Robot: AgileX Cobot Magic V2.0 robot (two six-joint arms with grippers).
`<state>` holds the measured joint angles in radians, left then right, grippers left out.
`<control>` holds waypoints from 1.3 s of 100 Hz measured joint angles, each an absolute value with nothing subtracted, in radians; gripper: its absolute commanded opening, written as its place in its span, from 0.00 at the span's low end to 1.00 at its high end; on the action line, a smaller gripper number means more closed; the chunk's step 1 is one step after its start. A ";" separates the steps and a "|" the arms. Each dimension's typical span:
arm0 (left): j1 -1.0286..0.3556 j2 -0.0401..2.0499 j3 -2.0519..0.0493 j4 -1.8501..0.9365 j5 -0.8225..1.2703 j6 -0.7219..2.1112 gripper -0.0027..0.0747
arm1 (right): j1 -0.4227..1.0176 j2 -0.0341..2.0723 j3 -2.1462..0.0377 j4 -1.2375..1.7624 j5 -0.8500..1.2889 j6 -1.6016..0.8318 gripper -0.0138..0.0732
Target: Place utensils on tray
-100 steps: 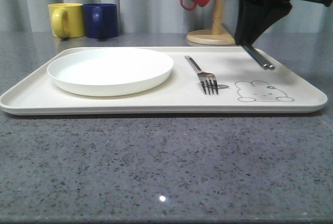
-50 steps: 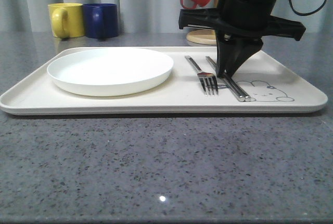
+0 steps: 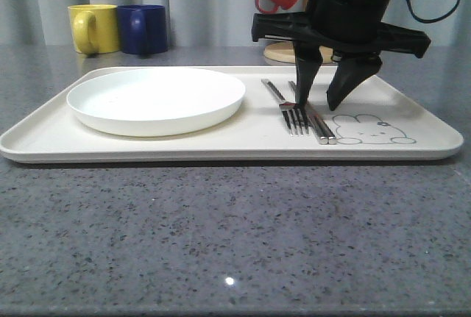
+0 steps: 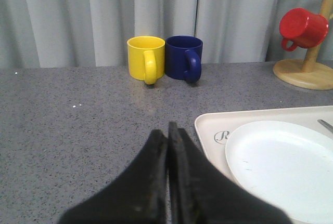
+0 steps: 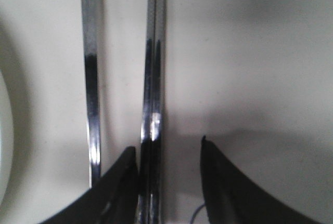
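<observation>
The right end effector (image 3: 330, 104) stood with its two fingers apart, just above the cream tray (image 3: 221, 144). About two seconds before, the fingers were together on a slim steel utensil; now they had opened and the utensil was free. This piece, most probably the pair of chopsticks (image 3: 313, 115), lay flat on the tray under the end effector, nearer to the left finger than to the right one. In the right wrist view the pair of chopsticks (image 5: 153, 104) ran straight away from the fingertips, beside the inner face of one finger; whether it touched that finger I cannot tell.

Just beyond the pair of chopsticks, on the side toward the plate, lay the fork (image 3: 288, 107), almost parallel to it and close beside it. Farther on that same side rested the round white plate (image 3: 156, 98). On the other side of the end effector was the grey rabbit drawing (image 3: 370, 129).

The left end effector (image 4: 167, 182) hung with fingers pressed together and empty, over the grey tabletop (image 4: 78, 130) beside the tray corner, facing a yellow mug (image 4: 145, 57) and a blue mug (image 4: 184, 57).

In my judgement, the release was done: two utensils lay on the tray, and the arm should rise straight to avoid pushing the chopsticks.
</observation>
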<state>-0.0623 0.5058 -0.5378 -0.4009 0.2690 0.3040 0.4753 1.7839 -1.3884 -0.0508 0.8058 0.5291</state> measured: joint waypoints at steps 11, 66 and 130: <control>-0.062 0.506 -0.538 -0.401 0.269 0.304 0.01 | 0.475 1.769 -1.388 -0.061 0.810 0.529 0.54; -0.062 0.506 -0.538 -0.401 0.269 0.304 0.01 | 0.246 1.607 -1.396 -0.123 0.963 0.312 0.54; -0.062 0.506 -0.538 -0.401 0.269 0.304 0.01 | -0.201 1.620 -1.396 0.023 1.018 -0.091 0.54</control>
<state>-0.0623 0.5058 -0.5378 -0.4009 0.2690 0.3040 -0.2011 1.6203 -1.3965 0.0229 1.0183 -0.0909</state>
